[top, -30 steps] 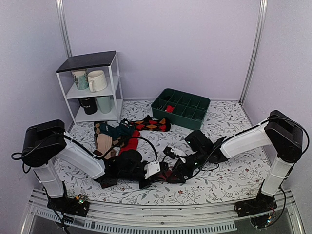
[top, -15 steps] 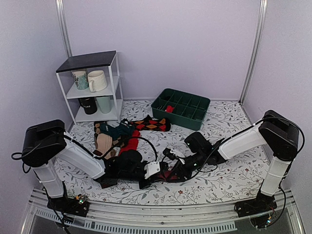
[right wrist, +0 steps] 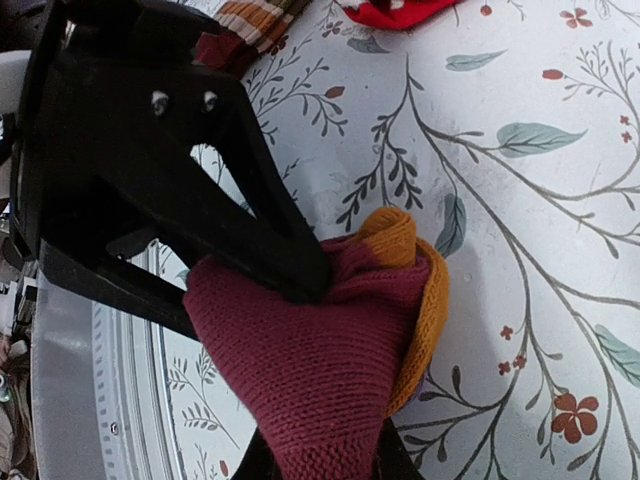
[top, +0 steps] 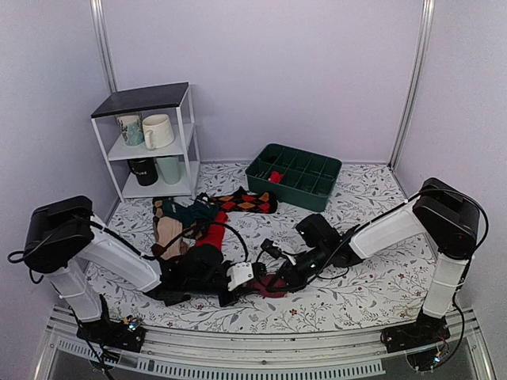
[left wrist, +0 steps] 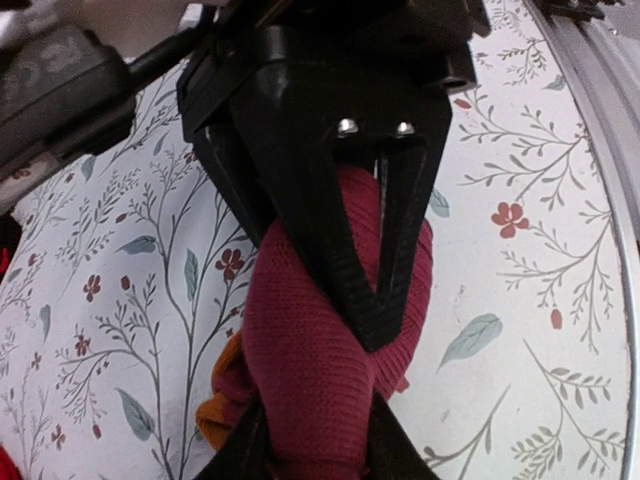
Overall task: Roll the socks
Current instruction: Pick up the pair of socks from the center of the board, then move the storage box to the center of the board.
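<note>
Left end effector [left wrist: 312, 445] and right end effector [right wrist: 322, 455] are each pinching the lumpy, soft-knit maroon sock [left wrist: 300, 370], orange-tipped

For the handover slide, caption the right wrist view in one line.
Bunched, orange-edged maroon sock clamped by both the left gripper and the right gripper over the floral table cover.

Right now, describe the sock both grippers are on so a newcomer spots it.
On the floral table, look near the front edge, where the left gripper and right gripper meet. The maroon sock bunched between them is it: dark red knit with an orange end, apart from the sock pile farther back.
</note>
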`<state>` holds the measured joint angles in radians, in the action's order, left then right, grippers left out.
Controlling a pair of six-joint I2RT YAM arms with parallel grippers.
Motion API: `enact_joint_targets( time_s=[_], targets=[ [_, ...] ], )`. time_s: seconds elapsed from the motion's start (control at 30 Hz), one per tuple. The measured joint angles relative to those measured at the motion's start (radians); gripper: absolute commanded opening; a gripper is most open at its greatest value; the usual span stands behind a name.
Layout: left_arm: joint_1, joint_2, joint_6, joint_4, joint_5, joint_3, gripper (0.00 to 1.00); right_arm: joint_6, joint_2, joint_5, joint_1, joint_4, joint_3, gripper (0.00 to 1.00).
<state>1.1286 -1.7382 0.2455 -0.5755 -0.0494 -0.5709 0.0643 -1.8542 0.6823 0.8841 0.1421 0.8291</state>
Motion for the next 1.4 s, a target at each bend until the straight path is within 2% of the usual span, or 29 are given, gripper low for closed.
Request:
enact_joint_targets(
  time_s=[0.07,0.27,0.5,0.63,0.83,0.9,0.93,1.0,1.2,1.4],
  targets=[
    [0.003,0.053,0.011,0.013,0.035,0.034,0.47,0.008,-0.001,-0.013,0.006,0.010,0.003,0.00],
    [0.000,0.286,0.043,0.026,0.172,0.164,0.61,0.031,0.003,-0.017,-0.022,0.005,0.002,0.00],
    [0.000,0.390,0.049,-0.020,0.284,0.241,0.85,0.068,0.095,-0.094,-0.091,-0.063,0.006,0.00],
    [-0.007,0.444,0.050,-0.052,0.328,0.296,0.88,0.076,0.196,-0.139,-0.159,-0.129,0.046,0.00],
    [-0.054,0.460,0.060,-0.113,0.357,0.299,0.85,0.069,0.258,-0.213,-0.285,-0.224,0.210,0.00],
    [-0.073,0.455,0.061,-0.132,0.378,0.296,0.91,0.063,0.258,-0.247,-0.322,-0.267,0.274,0.00],
    [-0.083,0.451,0.061,-0.137,0.381,0.293,0.98,0.058,0.258,-0.268,-0.342,-0.292,0.308,0.00],
    [-0.099,0.444,0.064,-0.138,0.379,0.281,1.00,0.053,0.257,-0.320,-0.378,-0.330,0.373,0.00],
    [-0.149,0.425,0.059,-0.144,0.339,0.222,0.99,0.090,0.206,-0.524,-0.427,-0.370,0.546,0.00],
    [-0.166,0.385,0.068,-0.143,0.280,0.187,0.99,0.223,0.074,-0.624,-0.425,-0.368,0.595,0.00]
  ],
)
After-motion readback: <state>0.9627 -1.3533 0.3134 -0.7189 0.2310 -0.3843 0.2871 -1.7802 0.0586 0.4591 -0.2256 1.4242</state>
